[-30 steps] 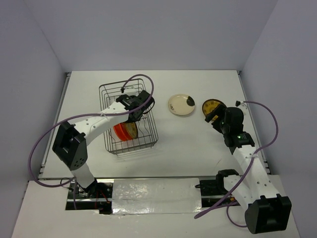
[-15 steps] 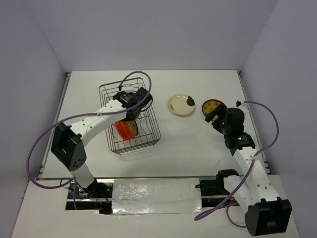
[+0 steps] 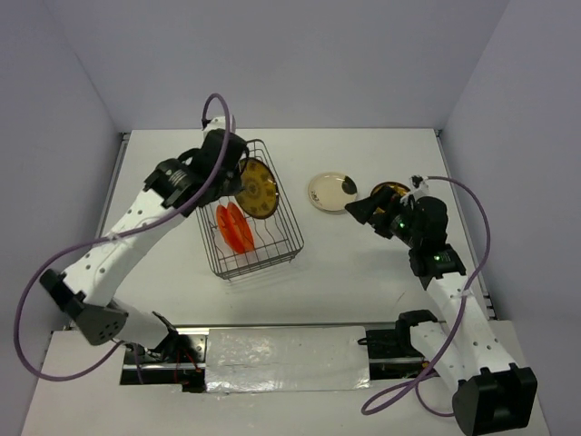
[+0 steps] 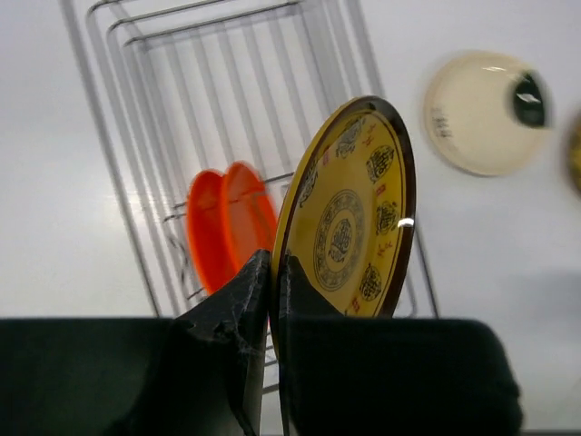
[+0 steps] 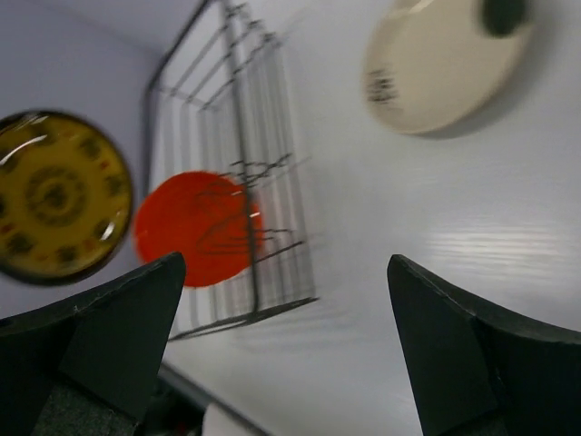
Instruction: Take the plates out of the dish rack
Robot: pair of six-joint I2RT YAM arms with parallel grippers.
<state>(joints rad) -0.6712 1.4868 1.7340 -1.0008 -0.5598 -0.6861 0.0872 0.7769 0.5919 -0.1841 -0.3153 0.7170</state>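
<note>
My left gripper (image 3: 238,176) is shut on the rim of a yellow plate with dark brown pattern (image 3: 259,189) and holds it upright above the wire dish rack (image 3: 289,221). In the left wrist view the jaws (image 4: 274,272) pinch this plate (image 4: 349,213) at its lower edge. Two orange-red plates (image 3: 233,227) stand in the rack's slots; they also show in the left wrist view (image 4: 229,225). A cream plate with a black patch (image 3: 329,192) lies flat on the table. My right gripper (image 3: 368,207) is open and empty, just right of the cream plate.
A second yellow plate with dark pattern (image 3: 392,190) lies on the table behind my right gripper, partly hidden. The right wrist view shows the rack (image 5: 241,136), an orange-red plate (image 5: 191,227), the held plate (image 5: 59,209) and the cream plate (image 5: 445,68).
My left gripper has lifted the patterned plate up out of the rack, and the rack has shifted a little. My right gripper has swung left, away from the plate on the table.
</note>
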